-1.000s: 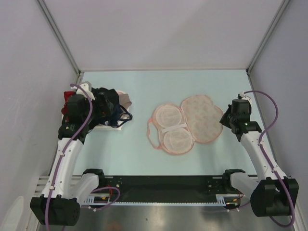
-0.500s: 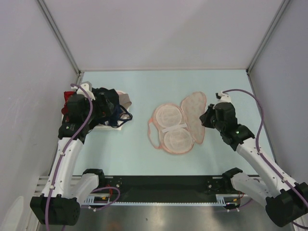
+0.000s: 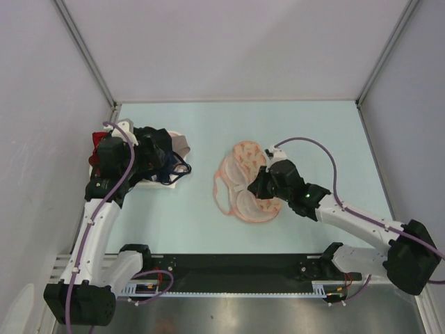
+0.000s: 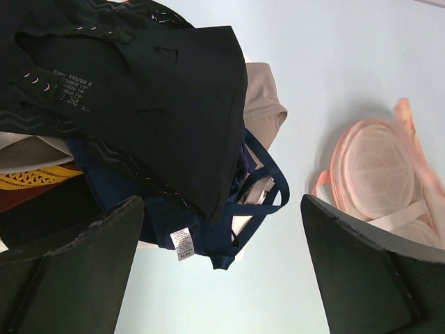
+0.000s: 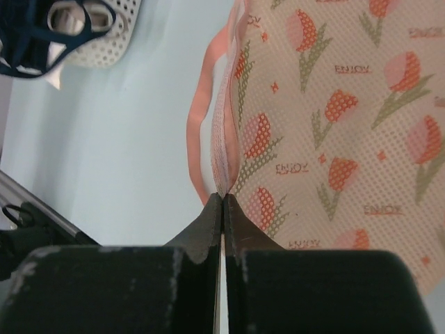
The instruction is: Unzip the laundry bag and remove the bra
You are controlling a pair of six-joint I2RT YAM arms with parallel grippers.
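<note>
**At mid-table, the nearer arm is busy and the free one is far off**

On the far left, my left gripper [image 4: 222, 209] stands wide open, holding nothing. It hovers over the tangled heap of black, navy, red and yellow garments [image 3: 160, 156]. From there the work lies to its right across the pale blue-green table [image 3: 313, 132], well apart from its fingers.

Moving right to the middle, I see the flat, beige-pink mesh laundry bag [image 3: 243, 154], printed with red-orange tulips and edged in pink. It is being folded shut, with the zip still undone. Its long axis runs roughly from the far side toward me. Two pale pink rounded cups with a white band across them, which I take for part of the bag itself, sit in its lower half.

Further right, my right gripper [image 5: 222, 198] reaches in across that axis from the near right. It is clenched on the bag's pink rim, with the printed flap carried over the cups.

The cups sit just beside and below the right fingers, so that arm is much the nearer, though its grip is taken.
</note>
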